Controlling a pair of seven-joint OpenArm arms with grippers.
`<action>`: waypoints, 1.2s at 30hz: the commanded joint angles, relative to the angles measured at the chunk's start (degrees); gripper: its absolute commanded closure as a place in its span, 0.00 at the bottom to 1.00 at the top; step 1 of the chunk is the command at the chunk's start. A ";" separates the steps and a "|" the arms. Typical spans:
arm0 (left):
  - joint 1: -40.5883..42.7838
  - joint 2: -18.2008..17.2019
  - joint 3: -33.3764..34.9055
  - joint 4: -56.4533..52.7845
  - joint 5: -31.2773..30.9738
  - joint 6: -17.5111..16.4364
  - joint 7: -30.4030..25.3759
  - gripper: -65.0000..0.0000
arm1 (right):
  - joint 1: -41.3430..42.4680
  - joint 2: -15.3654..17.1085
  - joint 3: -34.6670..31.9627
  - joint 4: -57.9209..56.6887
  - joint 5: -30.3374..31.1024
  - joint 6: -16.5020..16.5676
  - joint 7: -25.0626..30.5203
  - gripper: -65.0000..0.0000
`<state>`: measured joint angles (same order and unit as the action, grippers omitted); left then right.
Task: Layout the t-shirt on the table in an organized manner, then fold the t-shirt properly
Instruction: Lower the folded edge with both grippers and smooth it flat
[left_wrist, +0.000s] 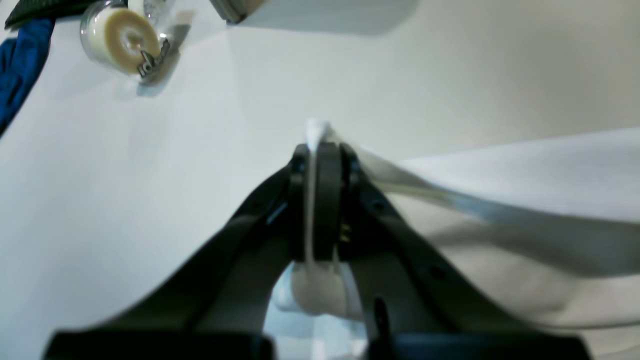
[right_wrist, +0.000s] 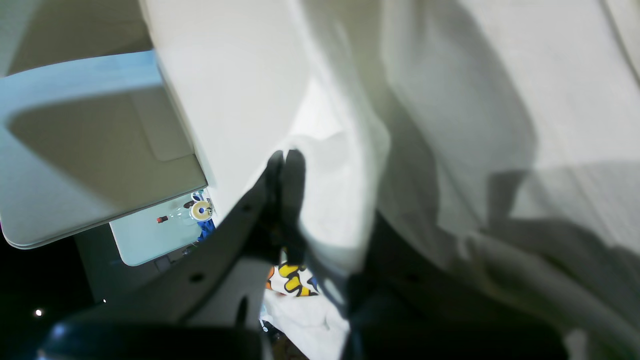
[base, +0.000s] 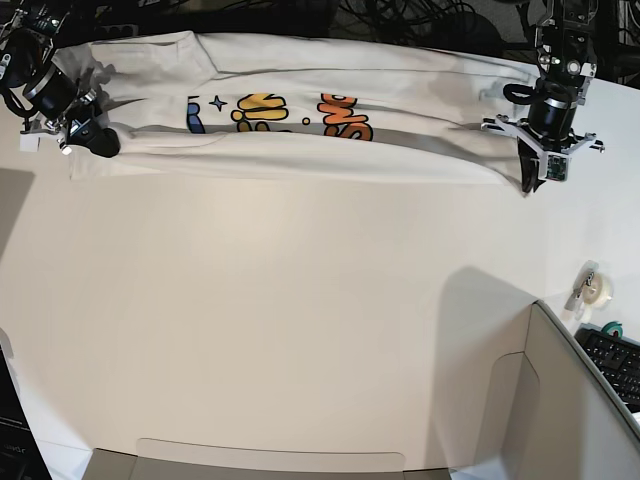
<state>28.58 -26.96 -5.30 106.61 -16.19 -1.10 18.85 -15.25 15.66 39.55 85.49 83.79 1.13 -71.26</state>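
The white t-shirt (base: 300, 130) is stretched in a long band across the far side of the white table (base: 300, 300), with its blue, yellow and orange lettering facing up. My left gripper (base: 529, 183) is shut on the shirt's right end. In the left wrist view, the left gripper (left_wrist: 317, 150) pinches a white fabric edge, and the shirt (left_wrist: 500, 200) trails off to the right. My right gripper (base: 103, 144) is shut on the shirt's left end. In the right wrist view, the right gripper (right_wrist: 286, 160) is closed on white cloth (right_wrist: 450, 125), with a bit of print (right_wrist: 292, 280) below it.
A roll of tape (base: 597, 290) lies near the table's right edge and also shows in the left wrist view (left_wrist: 122, 40). A keyboard (base: 615, 362) sits off the right edge. Grey box walls (base: 560, 400) stand at the front right. Cables lie beyond the far edge.
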 joint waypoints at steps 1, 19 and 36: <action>-0.05 -0.86 -0.63 1.30 0.40 0.53 -1.66 1.00 | 0.17 0.91 0.32 0.97 1.21 0.50 0.01 1.00; 5.14 0.46 -0.72 5.35 0.58 0.53 -1.66 1.00 | -0.27 1.26 0.49 0.88 1.21 0.50 0.01 1.00; 2.76 0.46 -0.72 0.78 0.58 0.71 -1.66 1.00 | -1.15 1.26 0.41 0.70 1.21 0.50 0.10 1.00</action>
<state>31.90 -25.78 -5.37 106.52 -15.99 -1.13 19.03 -16.47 15.84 39.57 85.43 83.77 1.13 -70.98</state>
